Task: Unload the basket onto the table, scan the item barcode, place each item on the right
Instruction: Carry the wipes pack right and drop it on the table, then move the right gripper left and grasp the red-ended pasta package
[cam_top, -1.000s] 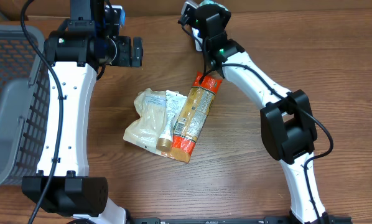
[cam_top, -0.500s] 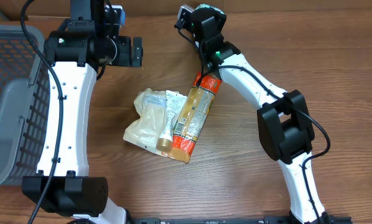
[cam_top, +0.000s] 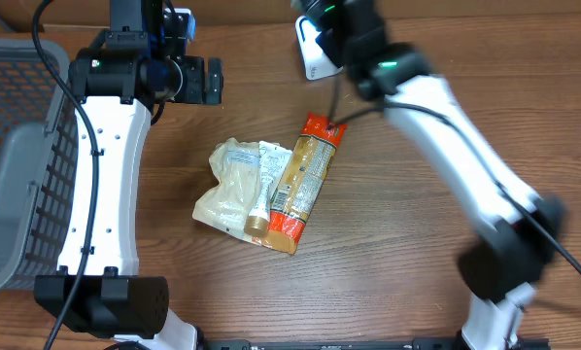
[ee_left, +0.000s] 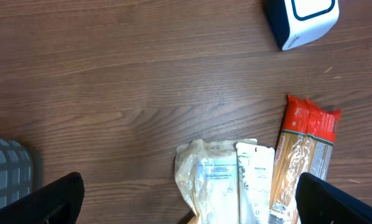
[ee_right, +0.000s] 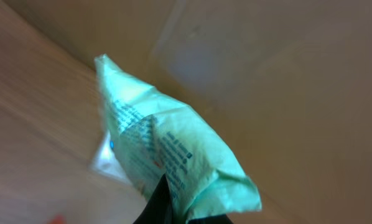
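A mint-green packet (ee_right: 167, 149) with dark print is pinched at its lower edge by my right gripper (ee_right: 173, 208), which is shut on it. In the overhead view that gripper (cam_top: 334, 24) hangs at the table's far edge, just above the white barcode scanner (cam_top: 315, 60), and the arm is motion-blurred. The scanner (ee_left: 301, 20) also shows at the top right of the left wrist view. My left gripper (ee_left: 192, 208) is open and holds nothing; it hovers beyond and to the left of the item pile, at the upper left (cam_top: 201, 80) in the overhead view.
On the table's middle lies a pile: an orange pasta pack (cam_top: 305, 180), a clear bag (cam_top: 230, 185) and a white tube (cam_top: 265, 185). A grey wire basket (cam_top: 18, 146) stands at the left edge.
My right arm has swung fast, its elbow moving out to the right, and the gripper with the green packet has shifted slightly right above the scanner. The left arm and the pile are unchanged.
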Robot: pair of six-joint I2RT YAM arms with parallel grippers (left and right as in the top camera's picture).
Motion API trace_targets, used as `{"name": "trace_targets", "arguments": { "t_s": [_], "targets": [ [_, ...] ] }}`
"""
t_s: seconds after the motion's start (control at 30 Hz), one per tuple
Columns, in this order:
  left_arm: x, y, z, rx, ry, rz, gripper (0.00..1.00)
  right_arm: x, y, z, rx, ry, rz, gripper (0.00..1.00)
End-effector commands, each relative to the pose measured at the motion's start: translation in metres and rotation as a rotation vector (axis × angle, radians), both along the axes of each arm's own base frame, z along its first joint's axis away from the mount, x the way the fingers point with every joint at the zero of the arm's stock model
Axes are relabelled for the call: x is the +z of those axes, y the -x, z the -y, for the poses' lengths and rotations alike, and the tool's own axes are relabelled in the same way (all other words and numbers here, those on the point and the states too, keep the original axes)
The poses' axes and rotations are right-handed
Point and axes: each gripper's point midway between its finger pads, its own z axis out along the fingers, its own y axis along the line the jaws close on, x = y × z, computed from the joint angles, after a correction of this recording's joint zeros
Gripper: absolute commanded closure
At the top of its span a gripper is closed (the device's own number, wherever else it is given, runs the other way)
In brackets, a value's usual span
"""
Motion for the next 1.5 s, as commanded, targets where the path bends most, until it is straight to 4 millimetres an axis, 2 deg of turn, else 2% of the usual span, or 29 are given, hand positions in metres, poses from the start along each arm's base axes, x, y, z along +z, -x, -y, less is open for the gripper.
{"name": "trace_targets", "arguments": {
  "t_s": [0.0,0.13,0.27,0.4,0.53,0.63,0.73,0.83,0.87,0.93,1.0,1.07,1.13,1.2,1.37,1.47],
  "targets": [
    [0.010,0.001,0.001,-0.016,-0.014,0.028,0.00,0.068,0.039,0.039,-0.086,-0.473,-0.085,0.96],
    [0.010,0.001,0.001,-0.016,-0.014,0.028,0.01,0.035,0.070,0.105,-0.206,-0.656,-0.382,0.96],
    [0.010,0.001,0.001,-0.016,-0.014,0.028,0.00,-0.026,0.086,0.179,-0.396,-0.757,-0.625,0.96],
    [0.010,0.001,0.001,-0.016,-0.014,0.028,0.00,-0.090,0.090,0.237,-0.541,-0.868,-0.736,0.96],
    [0.010,0.001,0.001,-0.016,-0.014,0.028,0.00,-0.151,0.102,0.277,-0.686,-0.975,-0.777,0.96],
    [0.010,0.001,0.001,-0.016,-0.014,0.028,0.01,-0.190,0.115,0.300,-0.779,-1.027,-0.783,0.96],
    [0.010,0.001,0.001,-0.016,-0.014,0.028,0.01,-0.221,0.129,0.321,-0.866,-1.083,-0.772,0.96],
    [0.010,0.001,0.001,-0.016,-0.014,0.028,0.01,-0.241,0.140,0.335,-0.921,-1.120,-0.753,0.96],
    [0.010,0.001,0.001,-0.016,-0.014,0.028,0.01,-0.247,0.144,0.337,-0.932,-1.125,-0.754,0.92],
    [0.010,0.001,0.001,-0.016,-0.014,0.028,0.01,-0.253,0.150,0.336,-0.946,-1.130,-0.769,0.76],
    [0.010,0.001,0.001,-0.016,-0.014,0.028,0.00,-0.258,0.157,0.334,-0.964,-1.127,-0.797,0.45],
    [0.010,0.001,0.001,-0.016,-0.014,0.028,0.01,-0.260,0.162,0.330,-0.962,-1.124,-0.823,0.21],
    [0.010,0.001,0.001,-0.016,-0.014,0.028,0.00,-0.258,0.165,0.324,-0.937,-1.124,-0.849,0.16],
    [0.010,0.001,0.001,-0.016,-0.014,0.028,0.01,-0.251,0.164,0.317,-0.892,-1.148,-0.872,0.03],
    [0.010,0.001,0.001,-0.016,-0.014,0.028,0.00,-0.219,0.159,0.302,-0.794,-1.135,-0.919,0.01],
    [0.010,0.001,0.001,-0.016,-0.014,0.028,0.00,-0.191,0.148,0.283,-0.718,-1.082,-0.934,0.00]
  ]
}}
